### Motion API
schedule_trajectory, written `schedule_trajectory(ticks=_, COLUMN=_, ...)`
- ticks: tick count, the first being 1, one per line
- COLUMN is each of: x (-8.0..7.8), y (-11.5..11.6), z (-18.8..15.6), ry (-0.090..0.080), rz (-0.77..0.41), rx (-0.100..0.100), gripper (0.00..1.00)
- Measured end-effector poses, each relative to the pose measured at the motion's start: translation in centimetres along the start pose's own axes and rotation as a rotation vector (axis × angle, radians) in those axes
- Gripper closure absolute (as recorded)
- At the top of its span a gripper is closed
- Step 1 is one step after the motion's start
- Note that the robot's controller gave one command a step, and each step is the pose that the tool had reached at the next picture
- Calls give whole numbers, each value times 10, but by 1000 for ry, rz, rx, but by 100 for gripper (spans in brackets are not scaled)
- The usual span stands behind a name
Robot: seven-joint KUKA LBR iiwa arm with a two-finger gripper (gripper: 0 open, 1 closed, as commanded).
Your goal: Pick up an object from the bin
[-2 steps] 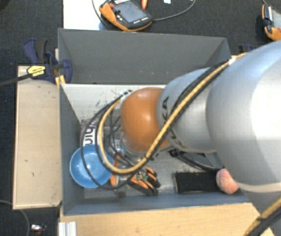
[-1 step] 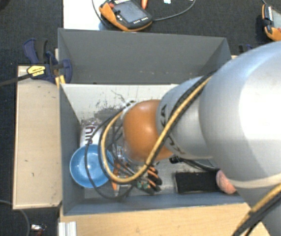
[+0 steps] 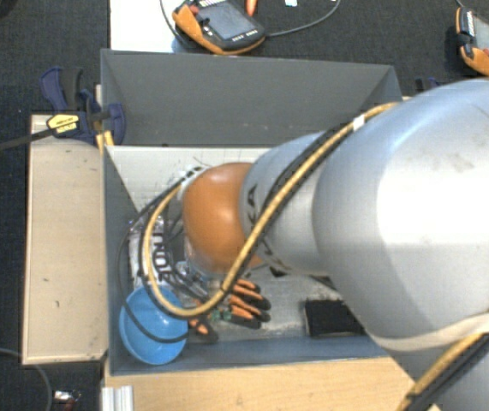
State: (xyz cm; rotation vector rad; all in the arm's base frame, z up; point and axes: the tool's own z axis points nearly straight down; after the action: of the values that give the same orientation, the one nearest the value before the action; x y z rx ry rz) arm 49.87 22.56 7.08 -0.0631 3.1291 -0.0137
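1. I looked down on the grey metal bin (image 3: 244, 101). The arm (image 3: 415, 229) reached into it from the right and covered a large part of its floor.
2. The orange cover (image 3: 214, 217) on the wrist stood over the left half of the bin. A yellow-and-black cable (image 3: 289, 187) ran along the arm and made a loop below this cover.
3. The end effector (image 3: 189, 288) was under the orange cover, low in the bin and near the corner at the lower left of the view. The cover and the cable loop hid most of it.
4. I could not tell whether the end effector was spread or pressed together, nor whether it was pinching something.
5. The thing nearest to it was a blue round thing (image 3: 152, 328); I could not decide if it was a ball or a bowl. It lay in that lower left corner, close to both walls. The end effector was just beside its upper right edge, but I could not see if they touched.
6. I could see something small, orange and black, near the lower wall. What it was was not clear to me.
7. Further right, a flat black rectangular thing (image 3: 331, 318) lay on the floor of the bin, partly under the arm and apart from what showed orange and black.
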Motion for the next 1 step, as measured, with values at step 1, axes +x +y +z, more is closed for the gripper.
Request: schedule_trajectory(ticks=1, x=0, y=0, z=0, ry=0, rz=0, rx=0, gripper=100)
